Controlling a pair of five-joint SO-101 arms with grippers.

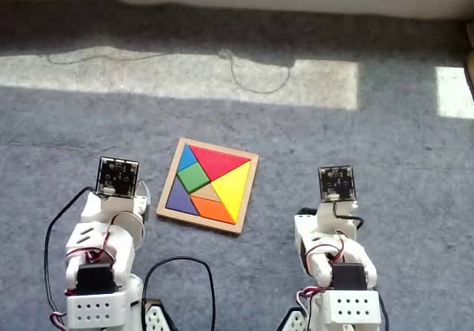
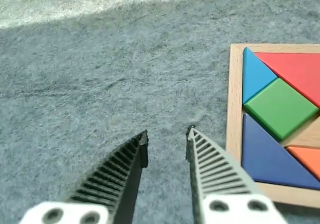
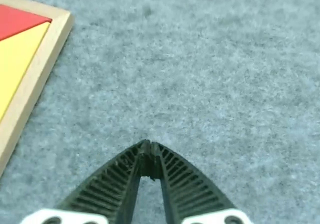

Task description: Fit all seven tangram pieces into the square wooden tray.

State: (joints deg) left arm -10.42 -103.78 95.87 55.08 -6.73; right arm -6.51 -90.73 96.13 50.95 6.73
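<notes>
Wooden tray (image 2: 235,98) lies on the carpet (image 1: 370,138) between my arms, pieces (image 1: 215,161) filling it save one tan patch (image 1: 211,192), gap or piece, I can't tell. Left gripper (image 2: 167,136) hangs parted and empty just left of it; right gripper (image 3: 146,146), closed, sits clear, probably parked.

1. Square wooden tray (image 1: 221,149) lies flat on the grey carpet (image 1: 385,161), turned a bit askew.
2. Sitting flush inside: red triangle (image 1: 218,161), yellow triangle (image 1: 233,186), blue triangle (image 1: 187,158), green square (image 1: 193,177), purple triangle (image 1: 179,198), orange piece (image 1: 213,209).
3. Tan middle patch (image 1: 210,192): piece or bare wood, can't tell.

White arms (image 1: 100,246), black cables (image 1: 178,259), ribbed black tools (image 2: 167,134)
</notes>
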